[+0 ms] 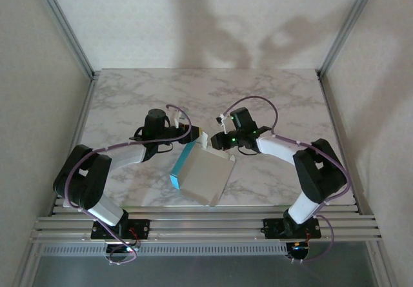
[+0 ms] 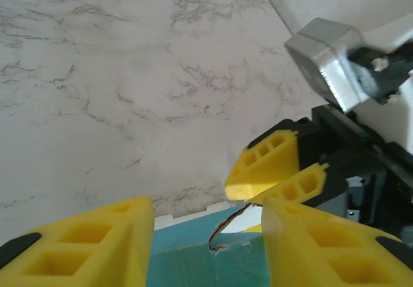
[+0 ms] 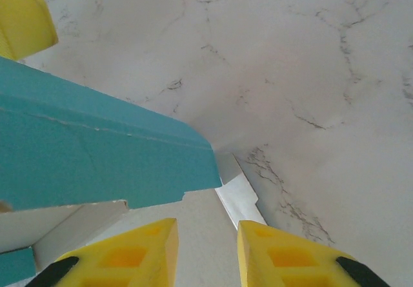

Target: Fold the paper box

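Observation:
The paper box (image 1: 205,174) lies partly folded in the middle of the table, pale grey-white face up, with a turquoise side wall along its left. My left gripper (image 1: 195,133) is at its far corner. In the left wrist view the turquoise card (image 2: 200,255), torn near the middle, spans the whole gap between my left gripper's (image 2: 206,203) yellow fingers, which are part open. The right arm's fingers (image 2: 274,164) show just beyond. My right gripper (image 1: 210,142) meets the same far edge. In its wrist view it (image 3: 208,226) stands open over the grey-white face (image 3: 200,255), beside a raised turquoise flap (image 3: 97,151) and a small edge tab (image 3: 240,195).
The marble table (image 1: 290,100) extends behind and to both sides of the box. Aluminium posts (image 1: 64,29) and white walls enclose it. A rail (image 1: 206,224) carrying both arm bases runs along the near edge.

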